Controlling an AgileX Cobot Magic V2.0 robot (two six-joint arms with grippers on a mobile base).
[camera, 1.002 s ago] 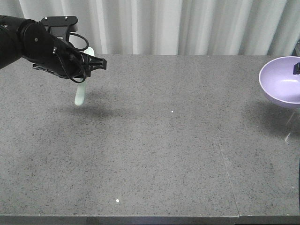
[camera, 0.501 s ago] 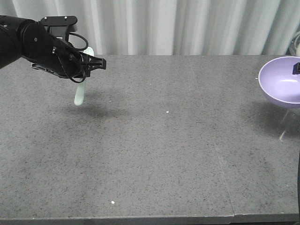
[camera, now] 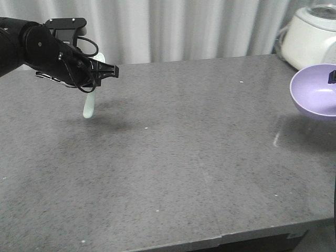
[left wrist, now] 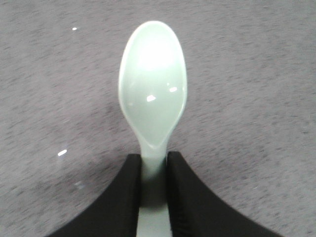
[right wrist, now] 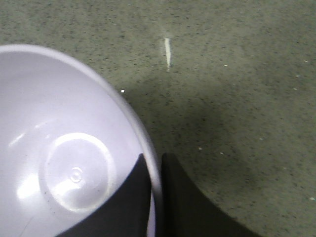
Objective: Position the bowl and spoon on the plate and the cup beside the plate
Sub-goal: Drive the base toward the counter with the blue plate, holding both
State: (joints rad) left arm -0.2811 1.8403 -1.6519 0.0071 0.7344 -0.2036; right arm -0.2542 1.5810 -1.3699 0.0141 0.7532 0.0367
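A pale mint-green spoon is held scoop-up above the far left of the grey table, with my left gripper shut on its handle. In the left wrist view the fingers clamp the handle just below the scoop of the spoon, the left gripper tight on it. The lavender bowl is held in the air at the right edge. My right gripper is shut on the rim of the bowl, one finger inside and one outside. The plate and the cup are out of view.
A white rounded appliance stands at the back right corner of the table. The table's front edge shows at the lower right. A pale curtain hangs behind.
The table has slid left and turned in the exterior view, bringing the white appliance into fuller sight. Both arms keep their places in the frame, still holding spoon and bowl.
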